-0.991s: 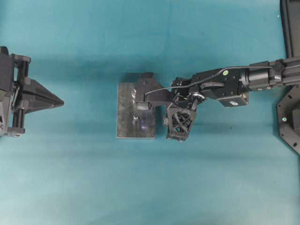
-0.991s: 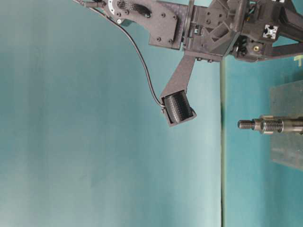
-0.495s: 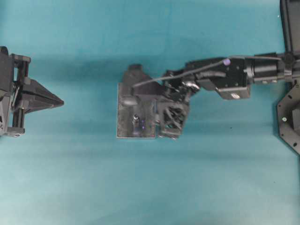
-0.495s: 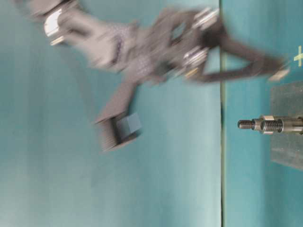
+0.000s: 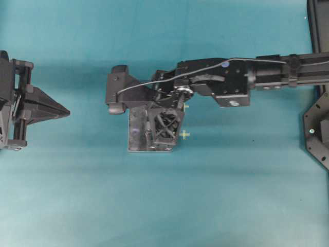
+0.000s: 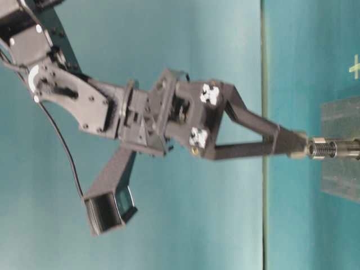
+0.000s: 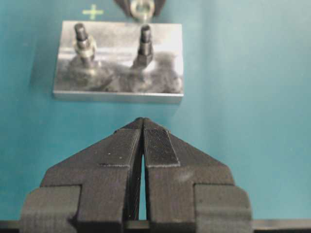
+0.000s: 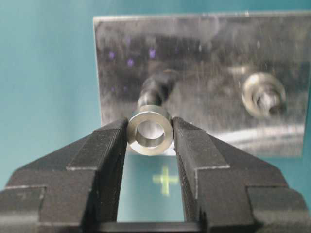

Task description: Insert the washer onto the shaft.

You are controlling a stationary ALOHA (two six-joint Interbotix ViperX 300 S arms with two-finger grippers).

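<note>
My right gripper (image 8: 150, 128) is shut on a silver washer (image 8: 151, 147), held by its rim between the two fingertips. It hangs over the metal plate (image 8: 218, 58), right in front of a dark threaded shaft (image 8: 155, 90). In the table-level view the fingertips (image 6: 295, 145) cover the tip of that shaft (image 6: 332, 149). I cannot tell whether the washer is over the tip. A second shaft (image 8: 264, 94) carries a ring. My left gripper (image 7: 142, 124) is shut and empty, well short of the plate (image 7: 119, 90).
In the overhead view the right arm (image 5: 231, 85) reaches across the plate (image 5: 135, 136) from the right. The left gripper (image 5: 64, 110) rests at the left edge. A yellow cross mark (image 5: 184, 135) lies on the teal mat beside the plate.
The right arm has swung left over the plate and risen, bringing the washer to the shaft tip. The left gripper has not moved.
</note>
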